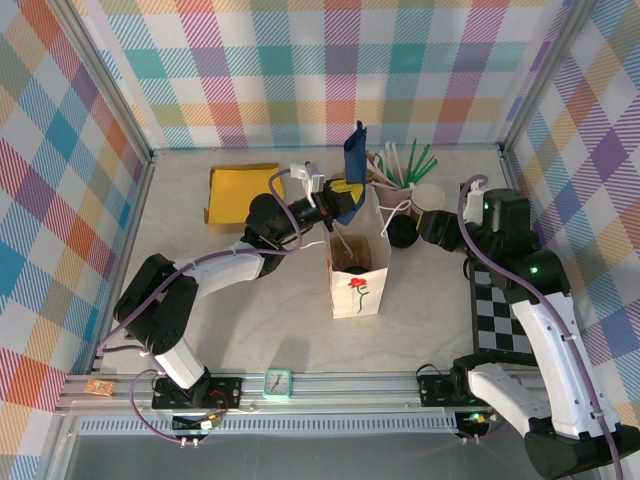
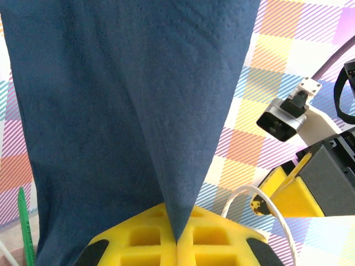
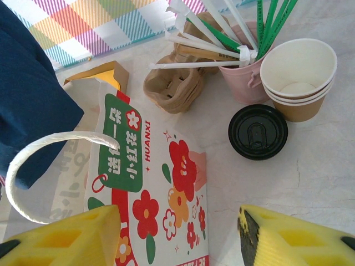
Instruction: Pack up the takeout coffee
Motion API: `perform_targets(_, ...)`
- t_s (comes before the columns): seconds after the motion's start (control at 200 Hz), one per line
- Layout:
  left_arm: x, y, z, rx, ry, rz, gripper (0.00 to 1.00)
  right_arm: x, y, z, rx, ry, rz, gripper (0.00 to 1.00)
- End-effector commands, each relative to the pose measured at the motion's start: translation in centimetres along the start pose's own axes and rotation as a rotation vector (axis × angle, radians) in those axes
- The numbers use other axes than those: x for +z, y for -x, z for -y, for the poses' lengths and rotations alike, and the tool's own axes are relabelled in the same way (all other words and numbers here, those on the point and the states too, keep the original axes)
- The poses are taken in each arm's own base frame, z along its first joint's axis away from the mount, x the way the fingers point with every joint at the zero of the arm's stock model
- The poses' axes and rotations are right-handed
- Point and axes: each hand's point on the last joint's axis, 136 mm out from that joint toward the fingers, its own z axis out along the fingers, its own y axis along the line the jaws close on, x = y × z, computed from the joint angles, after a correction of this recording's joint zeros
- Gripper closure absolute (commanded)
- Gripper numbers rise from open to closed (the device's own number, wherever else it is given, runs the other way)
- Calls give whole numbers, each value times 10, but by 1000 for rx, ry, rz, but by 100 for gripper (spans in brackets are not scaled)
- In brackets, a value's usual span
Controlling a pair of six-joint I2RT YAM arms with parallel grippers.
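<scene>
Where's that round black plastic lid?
In the right wrist view, the lid lies beside the stacked brown paper cups, right of the flowered paper bag.

On the worktop (image 1: 280,335) are placed a paper bag (image 1: 358,285), a yellow box (image 1: 235,190), stacked cups (image 3: 299,77) and a black lid (image 3: 258,132).

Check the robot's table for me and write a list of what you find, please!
Surface: table pale, stone-patterned.
Job's things: paper bag upright, mouth open.
Clutter: yellow box, pink bucket of straws, stacked cups, black lid, pulp cup carriers, checkered mat.
Grippers: left gripper shut on blue napkin by the bag's mouth; right gripper open, holding nothing.
Cables: purple cable along each arm.
Surroundings: plaid walls on three sides.
</scene>
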Motion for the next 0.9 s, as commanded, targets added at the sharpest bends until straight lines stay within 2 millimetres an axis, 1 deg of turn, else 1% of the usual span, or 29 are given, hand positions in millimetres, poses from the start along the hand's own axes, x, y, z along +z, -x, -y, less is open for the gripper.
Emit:
perform_targets(0.0,0,6,8,51,-28,24,95,-7,7,-8,2,31,29,41)
perform_targets(0.165,2,1,5,49,-24,14,94,-8,7,-7,3,29,31,41)
perform_targets(0.245,2,1,4,54,-22,13,91,-8,8,-7,1,29,30,41)
perform_targets(0.485,1,1,5,70,-12,-2,88,-8,6,-6,4,27,31,41)
perform_targets(0.895,-1,-4,2,72,0,-13,83,-8,6,-8,8,36,28,41)
